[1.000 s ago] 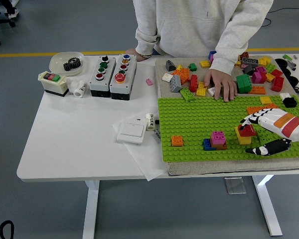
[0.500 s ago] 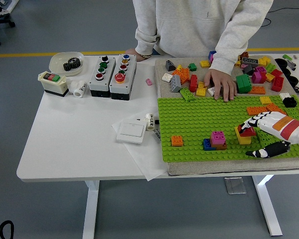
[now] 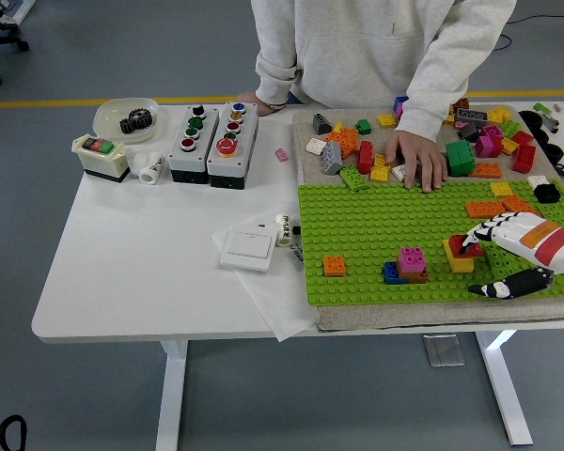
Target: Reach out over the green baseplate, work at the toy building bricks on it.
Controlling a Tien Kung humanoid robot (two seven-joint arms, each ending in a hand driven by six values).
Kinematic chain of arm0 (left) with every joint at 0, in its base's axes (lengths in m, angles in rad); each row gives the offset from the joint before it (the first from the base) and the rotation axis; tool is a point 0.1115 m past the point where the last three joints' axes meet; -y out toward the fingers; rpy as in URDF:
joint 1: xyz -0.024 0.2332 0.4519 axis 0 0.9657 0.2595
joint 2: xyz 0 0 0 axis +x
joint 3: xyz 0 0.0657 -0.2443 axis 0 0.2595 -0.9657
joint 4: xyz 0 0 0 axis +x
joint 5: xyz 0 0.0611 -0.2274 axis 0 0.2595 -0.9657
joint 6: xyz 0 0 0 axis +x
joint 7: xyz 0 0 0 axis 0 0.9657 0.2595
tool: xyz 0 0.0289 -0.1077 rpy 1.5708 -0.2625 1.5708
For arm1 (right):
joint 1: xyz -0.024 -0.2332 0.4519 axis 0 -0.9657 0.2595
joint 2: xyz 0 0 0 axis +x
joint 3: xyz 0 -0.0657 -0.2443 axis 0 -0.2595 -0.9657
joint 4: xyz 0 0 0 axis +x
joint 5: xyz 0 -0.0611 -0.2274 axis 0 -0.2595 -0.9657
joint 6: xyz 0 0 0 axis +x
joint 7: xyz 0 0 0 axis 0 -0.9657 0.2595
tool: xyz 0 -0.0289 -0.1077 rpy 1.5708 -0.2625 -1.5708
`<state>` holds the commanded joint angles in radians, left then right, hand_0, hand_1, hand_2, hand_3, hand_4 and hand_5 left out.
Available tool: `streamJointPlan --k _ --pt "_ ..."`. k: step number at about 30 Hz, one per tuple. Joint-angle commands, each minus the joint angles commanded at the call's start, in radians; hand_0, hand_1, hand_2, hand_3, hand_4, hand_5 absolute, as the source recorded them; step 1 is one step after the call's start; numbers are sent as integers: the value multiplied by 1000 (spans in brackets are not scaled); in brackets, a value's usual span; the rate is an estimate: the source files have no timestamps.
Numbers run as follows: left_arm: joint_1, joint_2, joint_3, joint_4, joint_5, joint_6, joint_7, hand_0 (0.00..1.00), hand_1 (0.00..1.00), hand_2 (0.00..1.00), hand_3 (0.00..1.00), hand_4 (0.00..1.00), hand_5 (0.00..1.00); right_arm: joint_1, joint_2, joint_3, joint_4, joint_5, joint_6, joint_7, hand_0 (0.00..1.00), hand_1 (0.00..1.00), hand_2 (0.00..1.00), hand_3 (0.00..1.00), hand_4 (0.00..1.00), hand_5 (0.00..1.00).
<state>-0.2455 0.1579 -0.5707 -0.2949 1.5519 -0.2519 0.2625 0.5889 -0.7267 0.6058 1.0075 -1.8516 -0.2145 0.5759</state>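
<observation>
On the green baseplate [image 3: 376, 225] at the table's right half you can count three brick groups standing apart in a row near its front edge: one orange brick [image 3: 335, 266] alone at the left; one cluster of a pink brick [image 3: 413, 259] on blue and orange bricks in the middle; one yellow brick [image 3: 457, 258] with a red piece [image 3: 467, 247] on top at the right. Further orange bricks [image 3: 493, 208] lie toward the baseplate's right edge. Beyond the baseplate, a loose pile [image 3: 357, 150] of mixed bricks covers the cloth; its count cannot be told.

One robot hand is in view: the right hand [image 3: 503, 249], entering from the right edge. Its fingers [image 3: 479, 232] are curved and narrowly spread, with the tips at the red piece; the thumb [image 3: 503, 285] lies low, apart from them, at the baseplate's front edge. You cannot tell whether the fingers grip the red piece or only touch it.

One person stands at the far side. One hand [image 3: 416, 160] rests flat at the baseplate's far edge, amid the pile; the other is behind two button boxes [image 3: 211, 141].

Compared with half a second ago, the right hand has drawn slightly back to the right. The fingertips remain at the red piece. Bricks and the person's hand have not moved.
</observation>
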Motion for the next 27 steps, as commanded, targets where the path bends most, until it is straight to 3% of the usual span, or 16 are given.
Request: streamJointPlan --k 27 --pt "7 -2 -4 -1 13 -3 0 724 725 695 595 655 603 -10 7 -14 -6 -2 3 -5 740 696 728 648 864 587"
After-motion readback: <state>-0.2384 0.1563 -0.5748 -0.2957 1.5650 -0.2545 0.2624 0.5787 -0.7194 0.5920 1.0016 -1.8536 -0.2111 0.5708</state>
